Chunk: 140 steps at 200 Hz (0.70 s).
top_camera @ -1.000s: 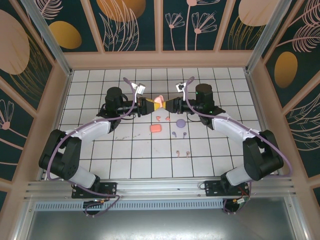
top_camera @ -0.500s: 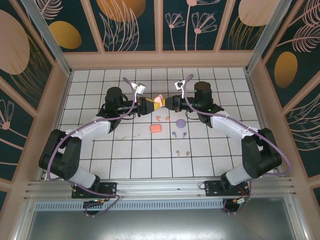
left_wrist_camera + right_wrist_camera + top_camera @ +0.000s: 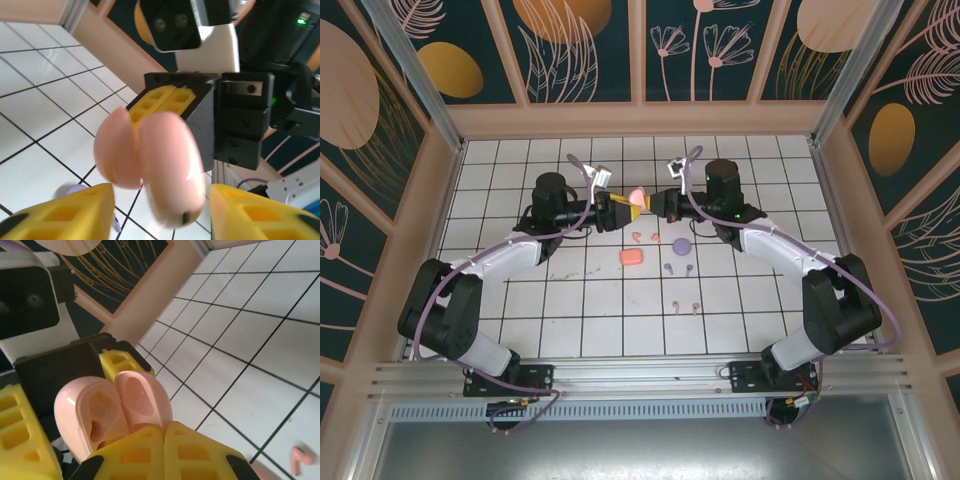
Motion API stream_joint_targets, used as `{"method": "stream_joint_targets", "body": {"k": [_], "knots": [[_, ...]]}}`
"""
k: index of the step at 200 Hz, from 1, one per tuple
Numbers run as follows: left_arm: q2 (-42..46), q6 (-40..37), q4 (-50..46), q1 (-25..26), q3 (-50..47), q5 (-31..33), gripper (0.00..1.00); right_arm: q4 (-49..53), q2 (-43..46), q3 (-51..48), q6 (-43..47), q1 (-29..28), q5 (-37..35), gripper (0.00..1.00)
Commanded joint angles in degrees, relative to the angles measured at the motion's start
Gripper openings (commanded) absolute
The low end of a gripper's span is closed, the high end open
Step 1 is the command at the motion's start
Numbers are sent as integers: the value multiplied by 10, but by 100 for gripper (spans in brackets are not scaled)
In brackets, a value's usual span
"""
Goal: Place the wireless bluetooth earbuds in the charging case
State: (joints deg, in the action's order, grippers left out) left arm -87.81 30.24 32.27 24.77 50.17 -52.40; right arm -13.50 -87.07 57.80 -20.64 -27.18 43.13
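- The right claw (image 3: 162,437) is clamped tight on the pale pink charging case (image 3: 112,412), holding it up off the table (image 3: 520,310)
- The case lies open, its two hollow halves facing back at the right claw, and the yellow fingers cover its near edge
- The left claw (image 3: 160,212) meets the right one nose to nose; its jaws stand partly apart, one finger on each side of the case with a gap showing, so it grips nothing
- The left claw's fingers flank the case and block the side away from the right claw
- Below the claws, on the side toward the arm bases, the coral-red earbuds (image 3: 642,237) lie closest, with the purple case (image 3: 681,246) just beside them under the right claw
- The coral-red case (image 3: 632,257) and the purple earbuds (image 3: 678,269) lie a little nearer the bases
- The pale pink earbuds (image 3: 685,308) lie farthest from the claws, well apart from their case
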Motion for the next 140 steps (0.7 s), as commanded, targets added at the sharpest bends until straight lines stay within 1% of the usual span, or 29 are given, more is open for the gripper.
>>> {"method": "stream_joint_targets", "body": {"k": [1, 9, 14, 33, 55, 78, 109, 127, 140], "knots": [[4, -89, -101, 3, 45, 40, 64, 96, -17, 55, 74, -2, -54, 0], [4, -117, -140, 3, 52, 51, 68, 129, -25, 74, 96, -2, -71, 0], [3, -132, -164, 3, 75, 57, 69, 144, -30, 83, 110, -3, -80, 0], [0, -193, -246, 3, 113, 79, 75, 198, -47, 112, 153, -3, -115, 0], [-7, -260, -337, 2, 157, 104, 77, 250, -61, 138, 204, -3, -156, 0], [-32, -324, -440, 2, 213, 119, 77, 290, -69, 154, 260, -2, -188, 0], [-78, -386, -541, 2, 282, 134, 73, 310, -64, 158, 306, -2, -193, 0], [-100, -410, -584, 2, 319, 128, 67, 312, -63, 158, 317, -1, -187, 0], [-134, -427, -618, 2, 348, 118, 62, 313, -64, 157, 322, -1, -184, 0]]}}
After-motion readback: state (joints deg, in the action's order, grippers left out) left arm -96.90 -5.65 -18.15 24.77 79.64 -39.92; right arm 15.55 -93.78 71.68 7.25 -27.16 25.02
